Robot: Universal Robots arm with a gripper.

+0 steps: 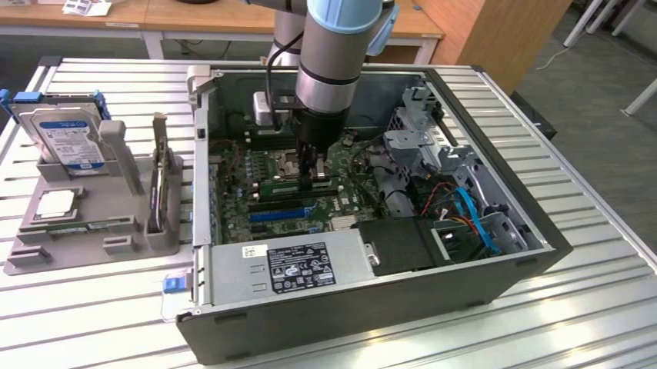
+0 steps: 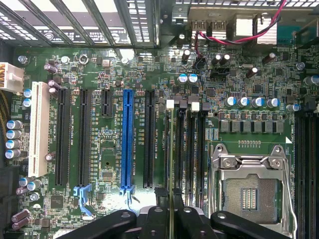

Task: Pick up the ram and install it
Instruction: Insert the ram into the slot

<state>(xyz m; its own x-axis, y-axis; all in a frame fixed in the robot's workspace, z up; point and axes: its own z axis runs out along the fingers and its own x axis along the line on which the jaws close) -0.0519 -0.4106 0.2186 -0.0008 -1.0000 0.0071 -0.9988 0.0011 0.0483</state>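
End effector (image 2: 170,201) closest to the wrist lens: black fingers (image 2: 160,195) drawn narrow, clamped on the ram (image 2: 171,149). The ram is seen edge-on as a thin green line and stands upright, held by its upper edge. It runs along the memory slot nearest the long black expansion slot (image 2: 148,142), in line with that slot's white end latch (image 2: 171,104). Cannot tell whether it is seated or just above the slot. Three more dark memory slots lie just beside it, then the open CPU socket (image 2: 249,194) with its metal frame. On the other side lie the blue slot (image 2: 128,139), further black slots and a white slot (image 2: 37,129), all on the green motherboard (image 2: 112,149). In the exterior view the end effector (image 1: 315,183) reaches straight down into the open computer case (image 1: 359,323), which lies near the middle of the slatted metal tabletop (image 1: 575,307). The power supply (image 1: 298,269) sits inside the case's near wall. Toward the tabletop's edge at the exterior view's left, right beside the case, a grey holder (image 1: 61,257) carries a hard drive (image 1: 67,138) standing upright and a silver CPU chip (image 1: 57,202) lying flat.
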